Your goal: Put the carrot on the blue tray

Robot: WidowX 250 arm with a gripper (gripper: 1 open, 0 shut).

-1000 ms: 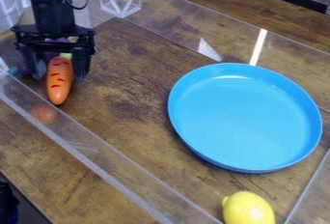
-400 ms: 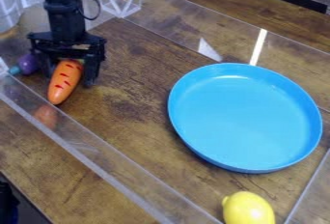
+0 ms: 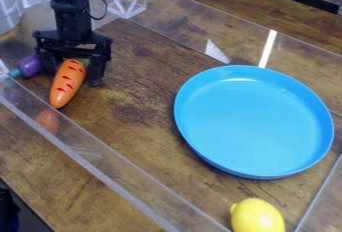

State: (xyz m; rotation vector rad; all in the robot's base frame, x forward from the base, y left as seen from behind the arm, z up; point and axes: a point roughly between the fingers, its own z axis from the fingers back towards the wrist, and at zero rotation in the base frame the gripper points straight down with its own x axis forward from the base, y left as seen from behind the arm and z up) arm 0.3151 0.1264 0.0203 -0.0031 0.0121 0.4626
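Carrot (image 3: 66, 83): we see it lying on the desk (image 3: 134, 106) just below the end effector (image 3: 74, 60), its green top nearest the fingers.
End effector: fingers spread apart, pointing down, nothing gripped; we cannot tell whether a finger touches the carrot.
Blue tray (image 3: 254, 119): well to the right of the end effector.
Lemon (image 3: 257, 217): far to the lower right.
Purple toy (image 3: 28, 66): just left of the end effector.
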